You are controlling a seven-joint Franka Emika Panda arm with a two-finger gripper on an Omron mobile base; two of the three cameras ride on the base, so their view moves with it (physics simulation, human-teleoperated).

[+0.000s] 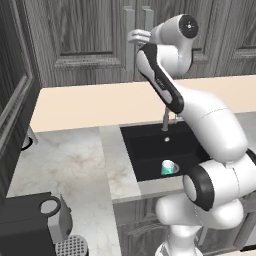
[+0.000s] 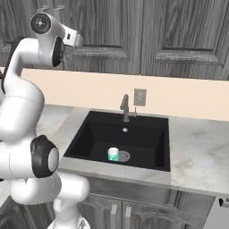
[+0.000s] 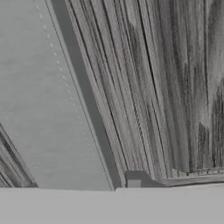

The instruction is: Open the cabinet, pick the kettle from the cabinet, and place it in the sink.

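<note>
Kitchen: pale marble counter point(image 1: 75, 160) ran beneath a peach backsplash, with the cabinet point(image 1: 90, 35) filling the wall above, both tall doors looking closed.
Sink: the black basin point(image 2: 134, 134) sat below the arm, slim faucet point(image 2: 125, 107) at its back edge, a small teal-and-white cup point(image 2: 113, 154) resting by the drain.
Arm: reached high, and the gripper point(image 1: 134, 36) was right up at the pale bar handle point(image 1: 129, 17) near the seam where the two doors meet.
Hand view: a broad pale bar, the handle point(image 3: 39, 109), ran diagonally across very close in, dark wood grain behind it.
Jaws: I couldn't tell from these frames whether the fingers were apart or already clamped on the bar; the tips themselves were hidden.
Kettle: presumably inside, behind the shut doors.
Step in hand: by my reading, getting hold of the handle to swing the door open.
Doing it well: get the bar squarely between the pads, grip firmly first, then pull along the door's arc rather than straight back, or the fingers could slide off.
</note>
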